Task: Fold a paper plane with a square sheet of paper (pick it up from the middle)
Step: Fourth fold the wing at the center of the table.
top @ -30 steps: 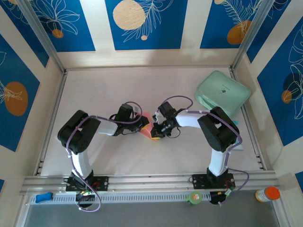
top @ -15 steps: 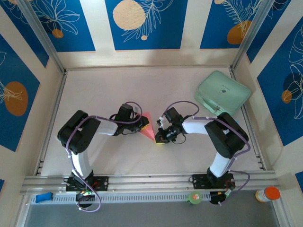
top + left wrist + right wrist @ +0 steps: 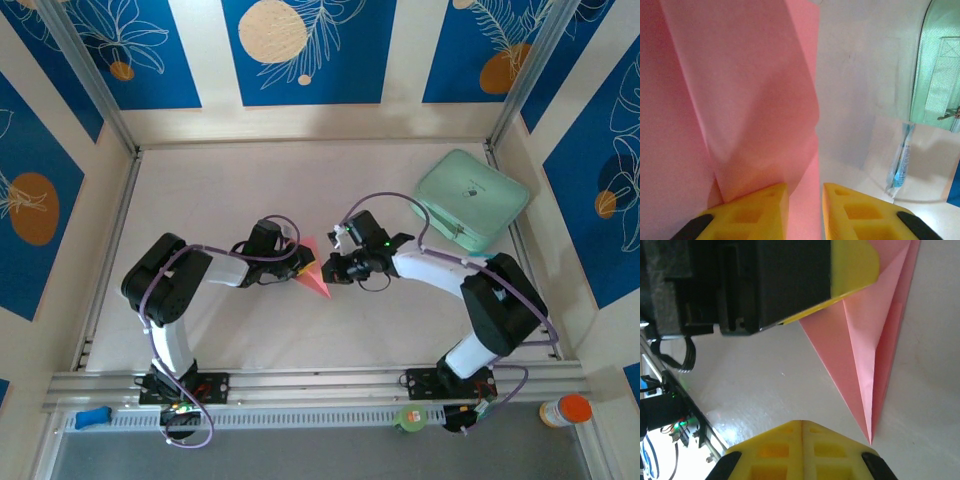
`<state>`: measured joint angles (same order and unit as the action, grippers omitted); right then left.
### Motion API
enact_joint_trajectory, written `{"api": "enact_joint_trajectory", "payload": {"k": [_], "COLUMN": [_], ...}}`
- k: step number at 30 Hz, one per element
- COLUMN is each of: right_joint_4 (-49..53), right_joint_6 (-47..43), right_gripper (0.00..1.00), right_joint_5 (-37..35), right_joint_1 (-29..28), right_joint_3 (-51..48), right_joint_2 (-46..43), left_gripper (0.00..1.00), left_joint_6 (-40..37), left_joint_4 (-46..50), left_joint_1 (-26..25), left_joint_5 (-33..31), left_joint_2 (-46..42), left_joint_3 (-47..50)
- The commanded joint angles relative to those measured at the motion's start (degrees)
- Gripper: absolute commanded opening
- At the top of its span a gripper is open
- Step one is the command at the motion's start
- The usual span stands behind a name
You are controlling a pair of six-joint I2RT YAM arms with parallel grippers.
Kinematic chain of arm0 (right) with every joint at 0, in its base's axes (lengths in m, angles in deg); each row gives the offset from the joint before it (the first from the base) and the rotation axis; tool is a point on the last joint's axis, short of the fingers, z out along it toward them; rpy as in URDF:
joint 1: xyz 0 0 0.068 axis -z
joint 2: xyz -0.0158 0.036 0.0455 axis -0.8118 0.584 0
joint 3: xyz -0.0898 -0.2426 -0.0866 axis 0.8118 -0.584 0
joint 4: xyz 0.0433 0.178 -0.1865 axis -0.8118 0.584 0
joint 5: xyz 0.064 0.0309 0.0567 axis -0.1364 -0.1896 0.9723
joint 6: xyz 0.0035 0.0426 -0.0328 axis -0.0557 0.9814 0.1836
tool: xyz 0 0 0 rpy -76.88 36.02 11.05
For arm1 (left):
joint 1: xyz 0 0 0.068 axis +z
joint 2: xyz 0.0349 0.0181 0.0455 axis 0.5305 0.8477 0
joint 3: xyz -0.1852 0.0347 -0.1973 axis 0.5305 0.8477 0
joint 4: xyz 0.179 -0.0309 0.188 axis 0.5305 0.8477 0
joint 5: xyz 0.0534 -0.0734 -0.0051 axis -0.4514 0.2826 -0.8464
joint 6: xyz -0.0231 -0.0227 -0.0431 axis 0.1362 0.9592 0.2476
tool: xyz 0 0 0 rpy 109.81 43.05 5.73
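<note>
Paper plane under the left gripper's jaws.

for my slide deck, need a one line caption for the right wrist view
Shut right gripper beside the sharp tip of the folded pink paper plane, whose wide end the left gripper holds.

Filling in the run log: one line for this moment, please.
left pincer: holding down paper plane | right pincer: shut, empty, beside the tip

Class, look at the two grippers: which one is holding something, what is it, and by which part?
The left gripper holds down the pink paper at its wide end, away from the sharp tip. The right gripper is shut on nothing, beside the tip.
</note>
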<state>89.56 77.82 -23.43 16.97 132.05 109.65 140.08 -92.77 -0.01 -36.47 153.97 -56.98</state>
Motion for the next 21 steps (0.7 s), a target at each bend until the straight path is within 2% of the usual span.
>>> {"api": "enact_joint_trajectory", "payload": {"k": [1,9,21], "right_joint_4": [0.93,-0.05,-0.2], "right_joint_6": [1.43,1.46,2.81], "right_gripper": [0.02,0.01,0.01], "right_joint_5": [-2.0,-2.28,-3.4], "right_joint_1": [-0.89,-1.09,-0.58], "right_joint_3": [2.01,4.71,3.67], "right_joint_2": [3.11,8.98,12.11], "left_gripper": [0.27,0.27,0.27], "left_joint_6": [0.14,0.35,0.69], "left_joint_4": [8.96,9.28,9.8], "left_joint_1": [0.23,0.22,0.2], "left_joint_5": [-4.43,-4.64,-4.82], "left_joint_2": [2.06,2.06,1.89], "left_joint_3": [1.78,1.92,1.65]}}
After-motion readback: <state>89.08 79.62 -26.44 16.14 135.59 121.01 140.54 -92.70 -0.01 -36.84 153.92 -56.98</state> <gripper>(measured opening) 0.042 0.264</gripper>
